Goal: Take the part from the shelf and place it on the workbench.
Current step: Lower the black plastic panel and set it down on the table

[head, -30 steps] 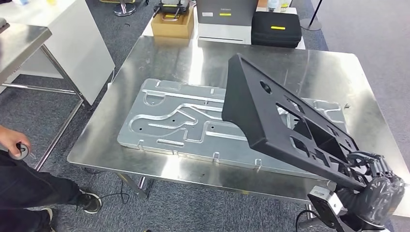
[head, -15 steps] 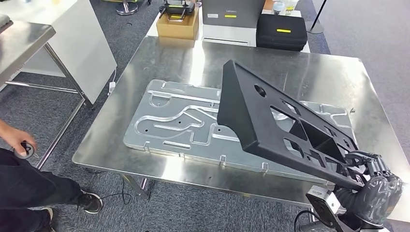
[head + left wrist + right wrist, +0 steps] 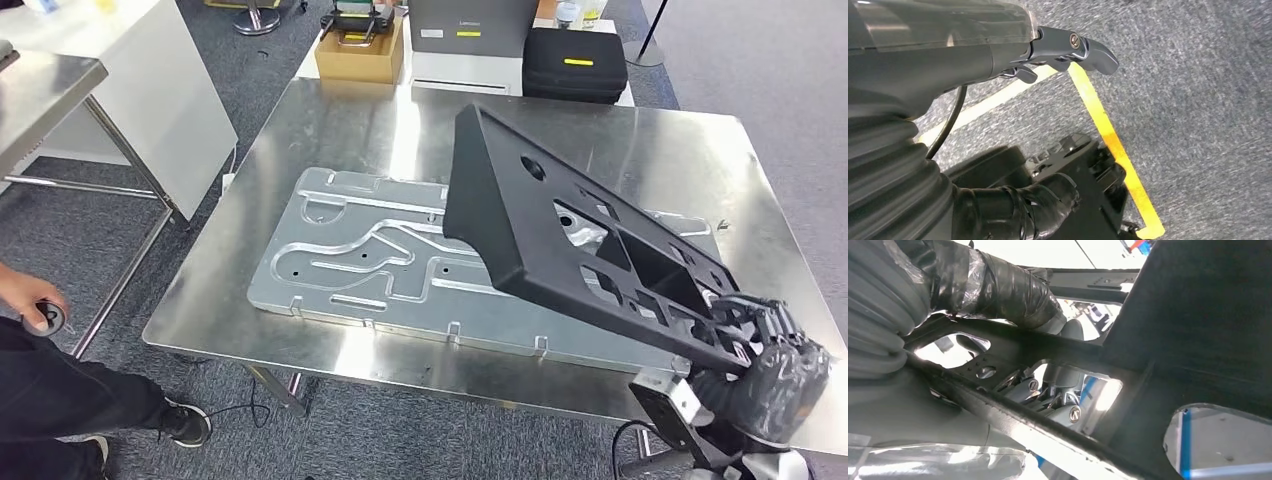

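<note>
Steel workbench, head view.
A shiny metal table (image 3: 330,120) is seen on grey carpet (image 3: 120,230); a flat machined aluminium plate (image 3: 340,255) with grooves is laid directly on it.

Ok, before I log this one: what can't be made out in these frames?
- Head view: the black part covers part of the aluminium plate.
- Head view: the right hand grips the part's near end, its fingers mostly hidden among the cutouts.
- Left wrist view: the left hand hangs over carpet; its fingers show past its cover.
</note>
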